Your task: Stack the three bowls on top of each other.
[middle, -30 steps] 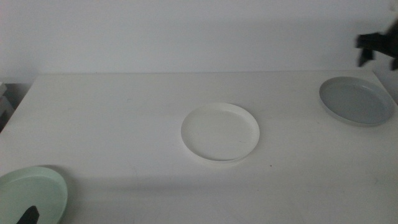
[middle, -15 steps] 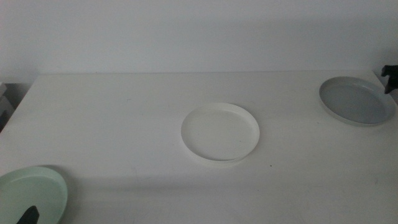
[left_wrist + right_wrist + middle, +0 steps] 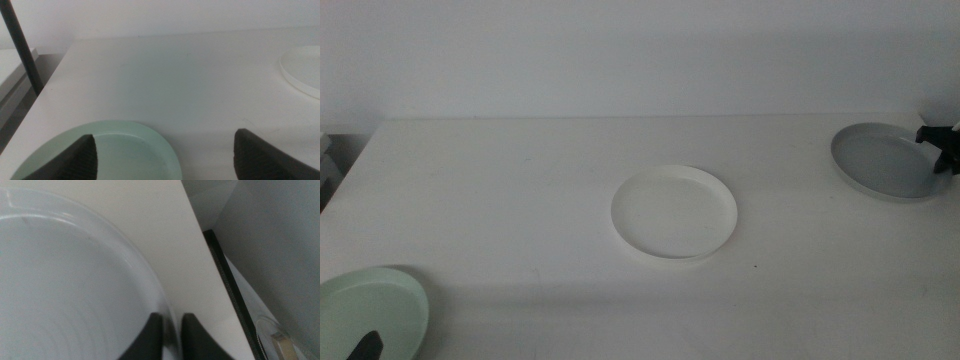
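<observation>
No writing, label, brand, number or sign can be read anywhere in these views.

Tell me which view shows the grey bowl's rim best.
The right wrist view: the shallow round grey bowl fills it, its rim between the right tool jaws. The middle view shows the whole bowl small at the table's right edge. The left wrist view misses it.
</observation>
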### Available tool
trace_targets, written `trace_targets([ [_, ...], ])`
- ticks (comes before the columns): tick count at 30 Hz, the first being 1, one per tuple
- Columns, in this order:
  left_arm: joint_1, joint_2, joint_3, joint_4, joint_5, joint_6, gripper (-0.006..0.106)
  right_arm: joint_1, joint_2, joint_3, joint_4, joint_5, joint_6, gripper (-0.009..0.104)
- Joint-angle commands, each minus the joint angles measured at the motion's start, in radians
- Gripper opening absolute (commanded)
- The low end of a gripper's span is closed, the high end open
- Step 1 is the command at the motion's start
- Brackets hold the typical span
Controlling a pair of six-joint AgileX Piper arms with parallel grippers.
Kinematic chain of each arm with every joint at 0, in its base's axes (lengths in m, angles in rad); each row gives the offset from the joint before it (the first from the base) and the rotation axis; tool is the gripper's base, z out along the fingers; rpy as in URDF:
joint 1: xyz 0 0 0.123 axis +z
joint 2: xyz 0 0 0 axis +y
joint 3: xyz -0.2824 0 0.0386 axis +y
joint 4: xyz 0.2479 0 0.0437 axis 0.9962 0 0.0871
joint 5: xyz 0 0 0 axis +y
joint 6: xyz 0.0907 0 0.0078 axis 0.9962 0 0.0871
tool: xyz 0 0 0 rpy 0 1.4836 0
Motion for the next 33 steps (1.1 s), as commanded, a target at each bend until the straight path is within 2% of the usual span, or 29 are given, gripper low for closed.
trace_targets([
  [1,0.001,-0.013,-0.004,0.001,-0.07,-0.012,0.097,-0.006,-0.088,-0.033,0.012,-0.01,-0.037,-0.001],
  [3,0.001,-0.013,-0.004,0.001,-0.07,-0.012,0.097,-0.003,-0.118,-0.031,0.045,0.029,-0.047,-0.001],
  [6,0.001,-0.013,-0.004,0.001,-0.07,-0.012,0.097,0.011,-0.205,0.014,0.159,0.052,-0.066,-0.001],
  [11,0.001,-0.013,-0.004,0.001,-0.07,-0.012,0.097,0.107,-0.428,0.281,0.266,-0.097,-0.133,-0.001],
  [16,0.001,-0.013,-0.004,0.001,-0.07,-0.012,0.097,0.288,-0.54,0.431,0.274,-0.152,-0.133,-0.001],
  [23,0.001,-0.013,-0.004,0.001,-0.07,-0.012,0.097,0.513,-0.51,0.437,0.221,-0.191,-0.032,-0.001],
  [26,0.001,-0.013,-0.004,0.001,-0.07,-0.012,0.097,0.562,-0.476,0.437,0.194,-0.228,0.005,-0.001],
  [33,0.001,-0.013,-0.004,0.001,-0.07,-0.012,0.097,0.604,-0.401,0.437,0.206,-0.288,0.004,-0.001],
])
